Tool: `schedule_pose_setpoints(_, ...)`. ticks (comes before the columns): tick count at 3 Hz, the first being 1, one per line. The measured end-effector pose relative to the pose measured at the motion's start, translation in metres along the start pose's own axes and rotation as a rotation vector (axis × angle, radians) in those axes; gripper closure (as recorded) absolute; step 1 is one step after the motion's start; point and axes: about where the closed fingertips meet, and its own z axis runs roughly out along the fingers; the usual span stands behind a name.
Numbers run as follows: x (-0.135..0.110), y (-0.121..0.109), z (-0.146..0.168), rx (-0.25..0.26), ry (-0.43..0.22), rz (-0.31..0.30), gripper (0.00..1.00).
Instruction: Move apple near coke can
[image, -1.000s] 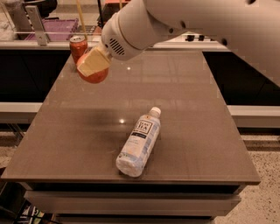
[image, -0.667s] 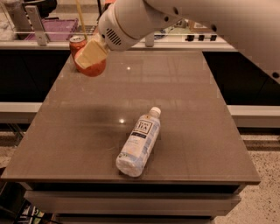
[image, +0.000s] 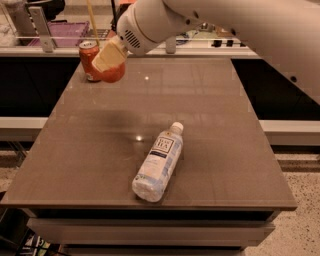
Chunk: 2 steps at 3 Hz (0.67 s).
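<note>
The red-orange apple (image: 114, 73) is held in my gripper (image: 109, 61), whose pale fingers (image: 107, 55) close over its top. It hangs low over the table's far left corner, right beside the coke can (image: 88, 60). The can stands upright, red-orange with a silver top, just left of the apple; whether the two touch is unclear. My white arm reaches in from the upper right.
A clear plastic bottle with a white label (image: 159, 161) lies on its side near the middle front of the brown table (image: 210, 125). Behind the table runs a counter (image: 45, 47) with a purple bin and other items. Floor shows at the right.
My gripper has carried the apple back. The bottle and can have not moved.
</note>
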Motion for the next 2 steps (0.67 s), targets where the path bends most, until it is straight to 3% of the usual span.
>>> schedule_pose_setpoints(1,0.017,-0.018,0.022,0.018,-0.036,0.047,1.00)
schedule_pose_setpoints(2,0.041,-0.016,0.038,0.012,-0.059,0.086,1.00)
